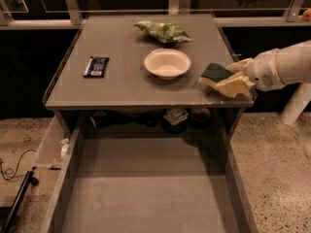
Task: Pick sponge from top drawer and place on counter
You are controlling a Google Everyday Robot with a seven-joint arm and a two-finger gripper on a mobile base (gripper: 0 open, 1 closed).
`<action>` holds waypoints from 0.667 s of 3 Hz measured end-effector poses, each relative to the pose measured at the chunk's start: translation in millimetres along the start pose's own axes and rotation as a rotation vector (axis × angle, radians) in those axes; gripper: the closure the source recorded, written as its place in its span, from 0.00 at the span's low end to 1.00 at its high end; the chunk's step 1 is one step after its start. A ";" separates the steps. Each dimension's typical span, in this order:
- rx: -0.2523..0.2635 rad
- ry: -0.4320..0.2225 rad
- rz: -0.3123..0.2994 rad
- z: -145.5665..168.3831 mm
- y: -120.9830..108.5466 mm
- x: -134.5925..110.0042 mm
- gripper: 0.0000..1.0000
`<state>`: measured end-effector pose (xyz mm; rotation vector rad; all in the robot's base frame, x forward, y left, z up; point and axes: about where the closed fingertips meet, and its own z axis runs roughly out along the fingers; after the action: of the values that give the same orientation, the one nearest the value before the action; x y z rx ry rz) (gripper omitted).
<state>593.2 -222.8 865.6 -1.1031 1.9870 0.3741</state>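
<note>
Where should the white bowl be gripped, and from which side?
Pinch the thin rim of the bowl on its right, coming from above: it sits upright and open. The hand, holding the sponge over the right edge of the counter, is nearest that side.

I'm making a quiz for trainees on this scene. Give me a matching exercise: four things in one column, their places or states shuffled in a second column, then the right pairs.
Things:
1. sponge
2. white bowl
3. dark blue snack wrapper
4. top drawer

Places or states:
A. pulled open below the counter
B. left part of the counter
C. held in the pincer at the counter's right front edge
D. middle of the counter

Pairs: 1-C, 2-D, 3-B, 4-A
</note>
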 end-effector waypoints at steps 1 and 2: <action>0.000 -0.063 0.047 12.7 -9.9 14.0 1.00; -0.002 -0.065 0.050 13.9 -9.9 14.7 0.81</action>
<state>604.1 -228.6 846.8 -1.0319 1.9599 0.4332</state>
